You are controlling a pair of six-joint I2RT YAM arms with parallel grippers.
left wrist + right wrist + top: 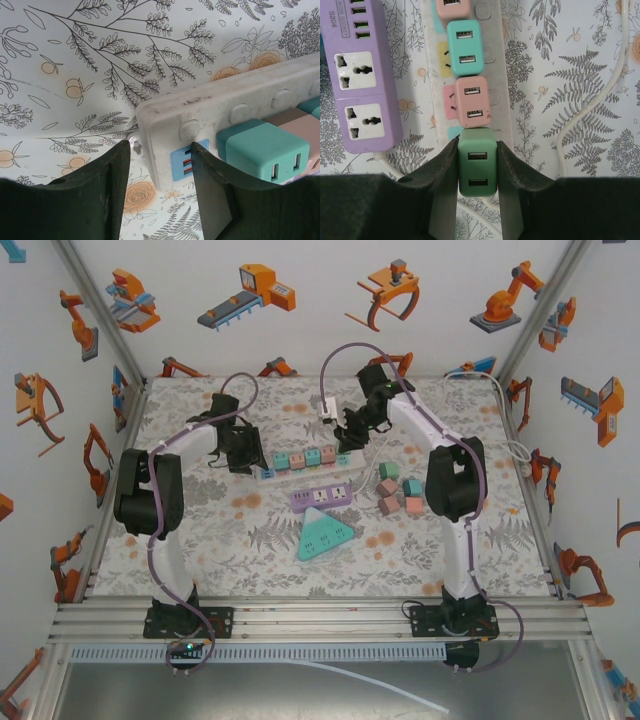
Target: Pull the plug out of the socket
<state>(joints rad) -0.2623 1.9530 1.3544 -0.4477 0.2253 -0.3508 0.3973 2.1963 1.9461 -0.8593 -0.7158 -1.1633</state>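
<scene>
Plug (477, 172), green, probably hard, light and slick: my right gripper (477, 150) clamps its flat flanks, toward the far edge of the tabletop (200, 560). My left gripper (160, 150) narrowly straddles the end of the white strip (225, 107); whether it grips there, I cannot tell.

Plastic: green plug (477, 170) smooth, matt; white socket strip (220, 107) scuffed, grimy; fingers (441, 175) matt black

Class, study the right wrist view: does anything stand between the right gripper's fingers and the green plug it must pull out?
Nothing visible does. The right gripper is shut on the green plug, with a finger on each side. The pink plug sits next along the white power strip, outside the grip.
</scene>
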